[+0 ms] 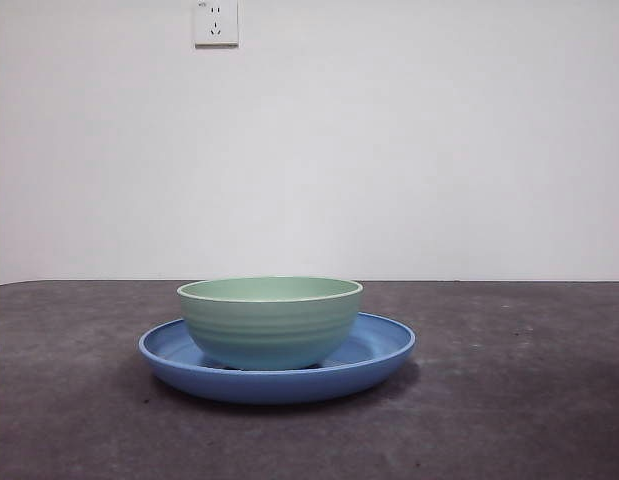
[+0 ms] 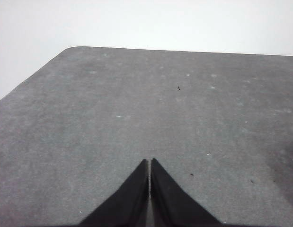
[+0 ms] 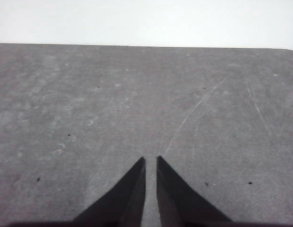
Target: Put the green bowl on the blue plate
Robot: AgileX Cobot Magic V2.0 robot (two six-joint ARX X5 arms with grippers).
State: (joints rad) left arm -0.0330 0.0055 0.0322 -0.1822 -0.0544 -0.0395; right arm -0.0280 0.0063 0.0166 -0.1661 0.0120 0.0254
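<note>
The bowl (image 1: 270, 322) stands upright in the plate (image 1: 381, 349), slightly left of the plate's middle. The plate lies on the table (image 1: 519, 400), near the front, a wall socket (image 1: 216, 22) far behind.

Left gripper (image 2: 149, 163): I see its two black jaws pressed together, tips touching with only a hairline seam between them. It holds nothing.
Left arm pose: I read it as raised above the table (image 2: 137, 118), wrist camera angled down across bare surface toward a rounded corner of the table.
Right gripper (image 3: 150, 161): I see its jaws drawn nearly together, a thin slit between the tips. Nothing sits between them.
Right arm pose: I read it as raised above bare table too, looking toward a far edge.
Front view: I find neither arm in it.
</note>
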